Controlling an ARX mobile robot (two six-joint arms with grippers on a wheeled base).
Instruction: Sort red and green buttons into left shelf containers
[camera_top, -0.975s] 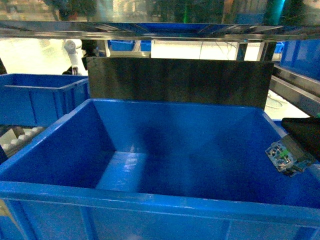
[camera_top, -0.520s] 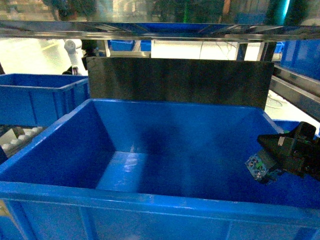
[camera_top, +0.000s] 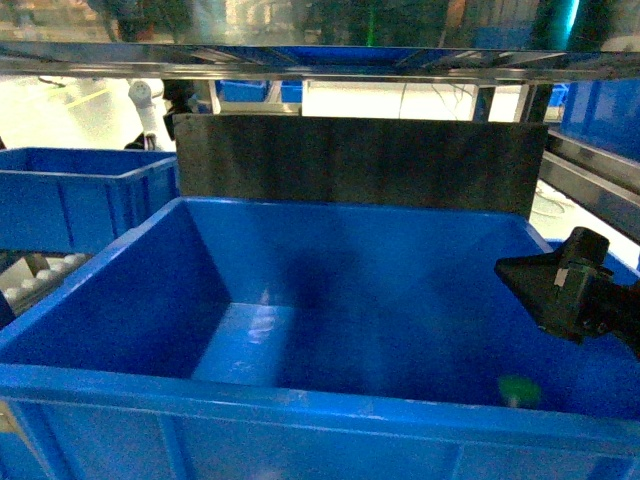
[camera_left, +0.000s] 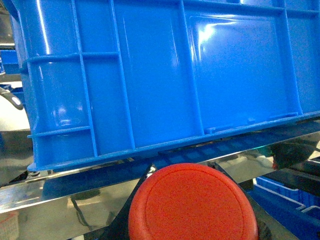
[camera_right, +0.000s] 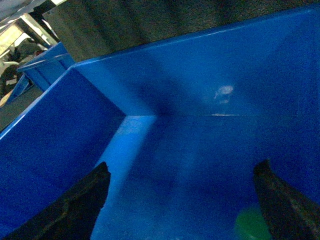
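- With the right gripper (camera_top: 560, 290) hanging over the right side of the big blue bin (camera_top: 300, 395), I read its jaws as spread wide: the wrist view shows both dark fingers (camera_right: 70, 210) far apart with nothing between them.
- A green blur (camera_top: 518, 388) sits low inside the bin by the near right wall; I take it for the green button, and the same green patch (camera_right: 252, 225) shows under the right finger. Whether it has settled or is mid-fall I cannot tell.
- My judgement: the drop of the green one is made, so the careful move is to lift the right arm straight up before pulling back, keeping the fingers clear of the rim.
- The red button (camera_left: 192, 202) fills the bottom of the left wrist view, its cap facing the bin's ribbed outer wall (camera_left: 150, 75) above the shiny metal shelf (camera_left: 65, 195).
- I cannot see the left gripper's jaws, so I won't call its grip; I'd confirm it before raising that arm over a rim.
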